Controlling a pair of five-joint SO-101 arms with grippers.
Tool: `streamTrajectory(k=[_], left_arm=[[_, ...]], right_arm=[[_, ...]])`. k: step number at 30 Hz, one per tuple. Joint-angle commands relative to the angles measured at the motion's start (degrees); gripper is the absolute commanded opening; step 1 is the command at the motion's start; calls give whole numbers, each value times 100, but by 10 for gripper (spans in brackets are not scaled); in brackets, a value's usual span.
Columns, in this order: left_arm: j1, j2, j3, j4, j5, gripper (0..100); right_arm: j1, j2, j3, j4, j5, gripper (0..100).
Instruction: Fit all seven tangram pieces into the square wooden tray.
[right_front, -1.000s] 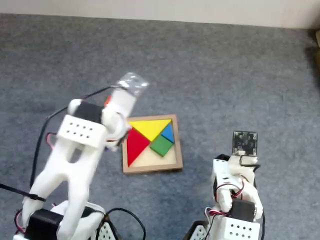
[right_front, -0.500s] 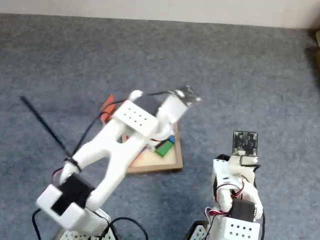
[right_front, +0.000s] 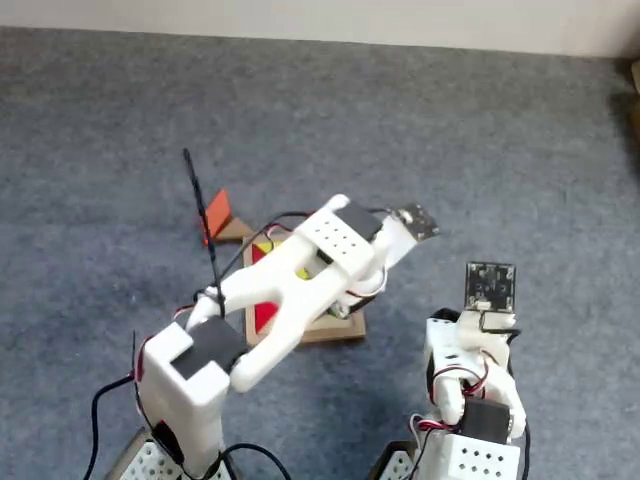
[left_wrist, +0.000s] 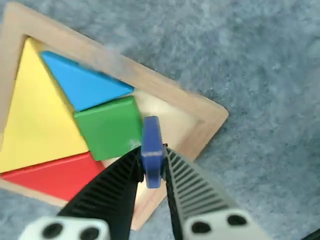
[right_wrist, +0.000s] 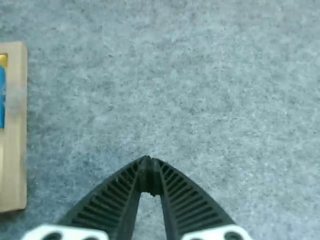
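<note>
The square wooden tray (left_wrist: 200, 107) holds a yellow triangle (left_wrist: 35, 120), a light blue triangle (left_wrist: 82, 82), a green square (left_wrist: 110, 127) and a red triangle (left_wrist: 55, 175). Its corner beside the green square shows bare wood. My left gripper (left_wrist: 151, 159) hovers over that corner, shut on a dark blue piece (left_wrist: 151, 137) held on edge. In the high view the left arm (right_front: 300, 280) lies across the tray (right_front: 330, 332). An orange piece (right_front: 216, 212) and a tan piece (right_front: 237, 230) lie on the carpet by the tray's far left corner. My right gripper (right_wrist: 149, 172) is shut on nothing, low over bare carpet.
Grey carpet covers the whole table. The right arm (right_front: 470, 390) stands folded at the front right, and the tray's rim (right_wrist: 15, 125) shows at the side of its wrist view. A black cable (right_front: 205, 225) sticks up from the left arm.
The left arm has swung from the tray's left side rightward across the tray, uncovering the orange piece. The right arm has kept still.
</note>
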Motion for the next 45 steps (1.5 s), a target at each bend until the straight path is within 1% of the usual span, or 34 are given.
streamTrajectory(k=[1,4,6,9,11,21,30,33,35,41,45], left_arm=[[136,40,-286,53,44,5],[154,75,-277,53,44,22],[119,84,-286,123,44,79],[101,84,-286,220,44,190],[92,84,-286,246,53,238],[-690,92,-971,246,9,235],[-743,92,-1429,237,-9,235],[-778,92,-1560,255,-132,235],[-796,57,-1684,396,-149,235],[-857,40,-2325,1240,-149,235],[-1015,75,-2325,1327,-149,235]], right_arm=[[66,-40,813,-119,-26,5],[66,-40,813,-119,-26,5],[66,-40,813,-119,-26,5],[66,-40,813,-119,-26,5],[66,-40,813,-119,-26,5],[66,-40,813,-119,-26,5],[66,-40,813,-119,-26,5],[66,-40,813,-119,-26,5],[66,-40,813,-119,-26,5],[66,-40,813,-119,-26,5],[66,-40,813,-119,-26,5]])
